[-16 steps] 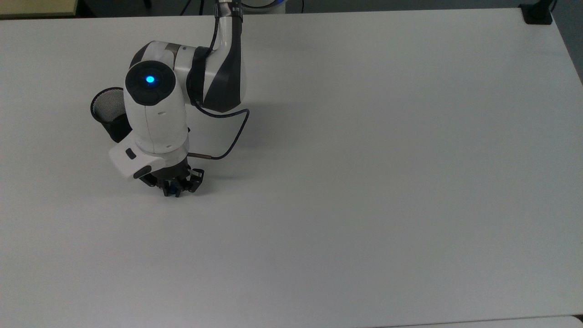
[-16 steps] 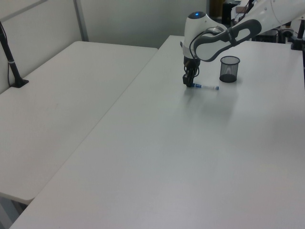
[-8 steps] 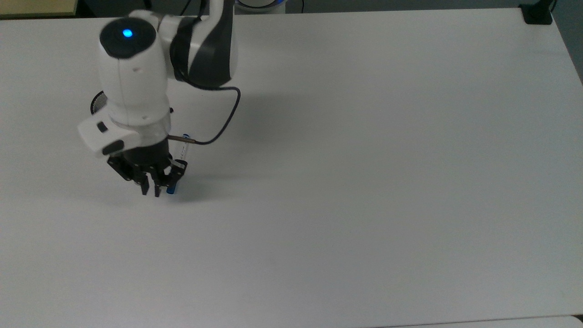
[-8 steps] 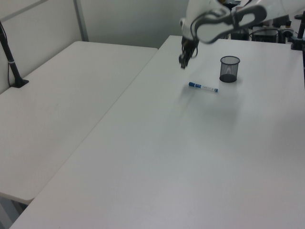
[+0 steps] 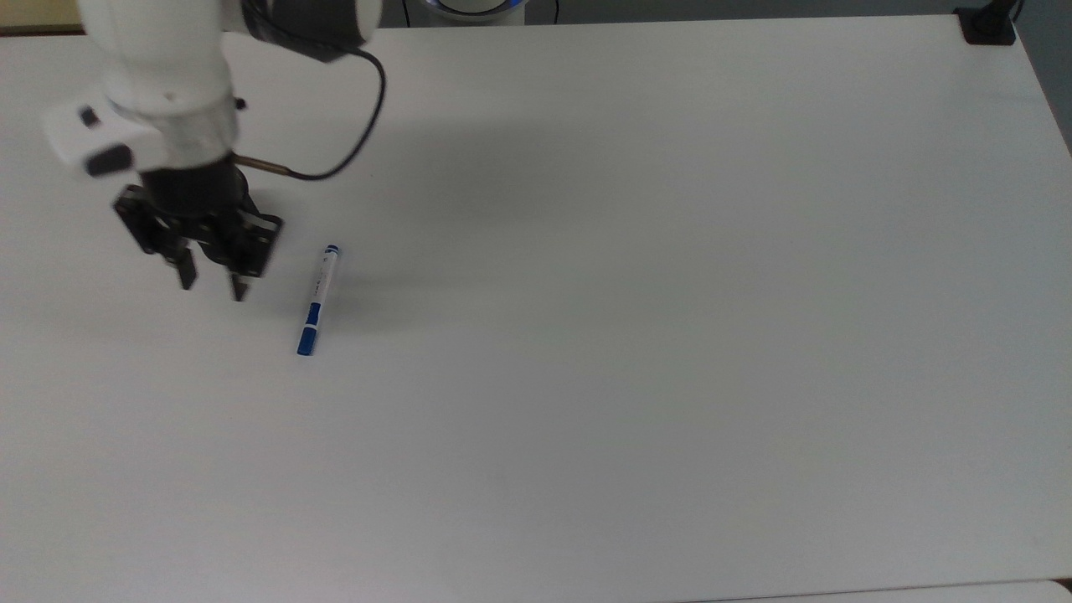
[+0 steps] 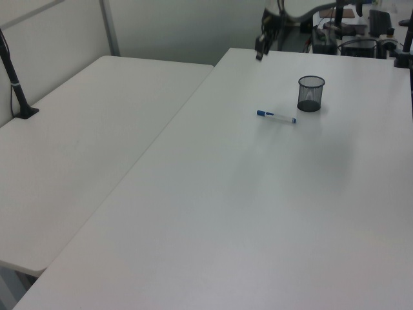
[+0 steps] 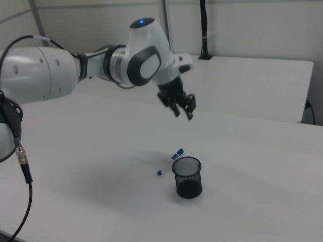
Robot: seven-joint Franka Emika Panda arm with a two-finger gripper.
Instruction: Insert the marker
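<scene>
one marker [image 5: 316, 301], one black mesh cup [image 7: 187, 177], one pincer [image 5: 212, 286], two white tables [image 6: 271, 213]

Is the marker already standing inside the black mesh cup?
No, the marker lies flat on the white table, just beside the black mesh cup in the right view.

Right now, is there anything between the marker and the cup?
No. In the right view, bare table lies between the marker and the cup.

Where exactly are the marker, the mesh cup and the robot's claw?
marker [image 5: 316, 299], top view, on its blue label band.
mesh cup [image 7: 187, 177], right view, on its side wall.
claw [image 5: 211, 285], top view, between its fingertips.
</scene>
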